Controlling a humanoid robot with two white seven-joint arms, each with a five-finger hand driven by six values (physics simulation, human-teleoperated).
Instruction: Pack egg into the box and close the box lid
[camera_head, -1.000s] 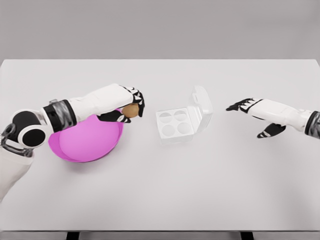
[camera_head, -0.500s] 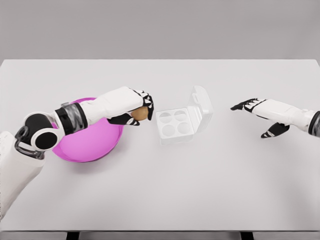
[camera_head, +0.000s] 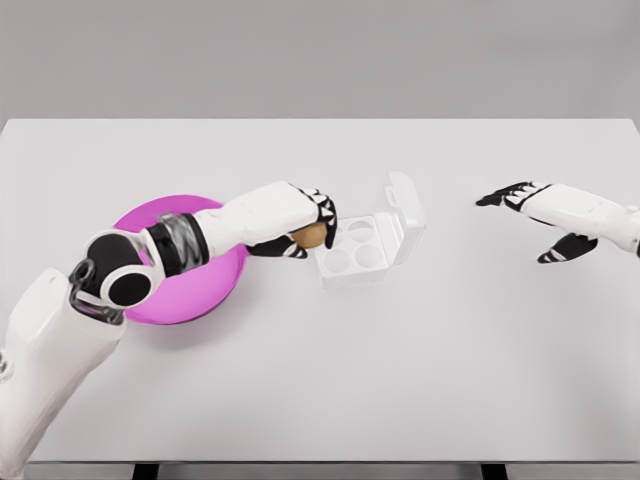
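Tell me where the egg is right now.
In the head view the egg sits in the left hand, left of centre, at the left edge of the open box, just past the pink bowl.

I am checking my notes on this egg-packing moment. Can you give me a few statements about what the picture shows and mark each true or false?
1. The left hand holds a brown egg. True.
2. The box has its lid shut. False: the lid stands open on the box's right side.
3. An egg already sits in one of the box's cups. False: the visible cups are empty.
4. The pink bowl lies left of the box. True.
5. The right hand grasps the lid. False: it hovers open, apart from the box.
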